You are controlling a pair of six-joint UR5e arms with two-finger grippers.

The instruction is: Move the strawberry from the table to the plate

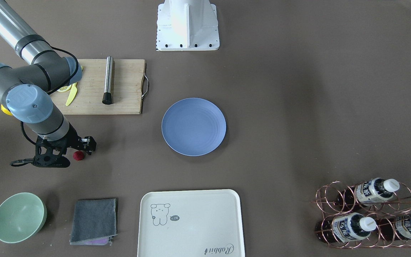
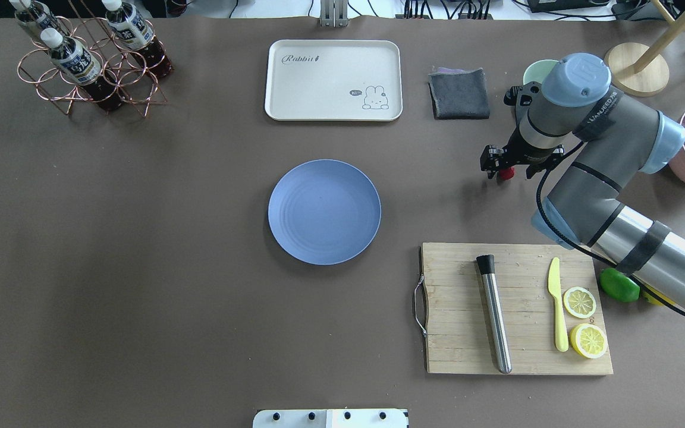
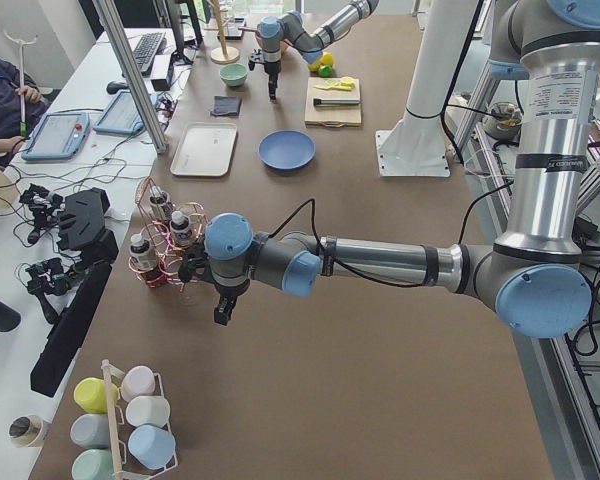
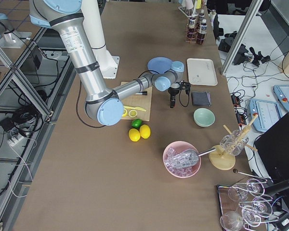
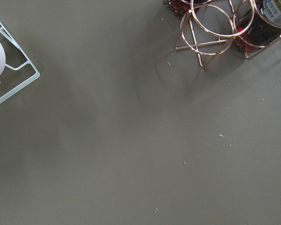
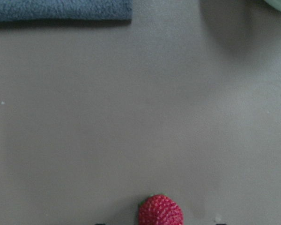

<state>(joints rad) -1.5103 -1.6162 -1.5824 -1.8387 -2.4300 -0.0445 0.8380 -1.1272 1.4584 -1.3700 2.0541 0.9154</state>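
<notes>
The strawberry (image 1: 79,155) (image 2: 505,173), small, dark red and bumpy, lies on the brown table (image 2: 140,249), well to the right of the plate in the overhead view. My right gripper (image 1: 76,152) (image 2: 509,167) hangs open just over it, jaws on either side. In the right wrist view the strawberry (image 6: 160,211) sits at the bottom edge. The round blue plate (image 2: 324,211) (image 1: 193,126) is bare at mid-table. My left gripper (image 3: 223,314) hovers by the bottle rack, seen only in the exterior left view, so I cannot tell its state.
A wooden cutting board (image 2: 521,356) with a metal muddler, a yellow knife and lemon slices lies near the right arm. A grey cloth (image 2: 459,93), a green bowl (image 1: 19,217) and a cream tray (image 2: 333,80) line the far side. A copper bottle rack (image 2: 90,59) stands far left.
</notes>
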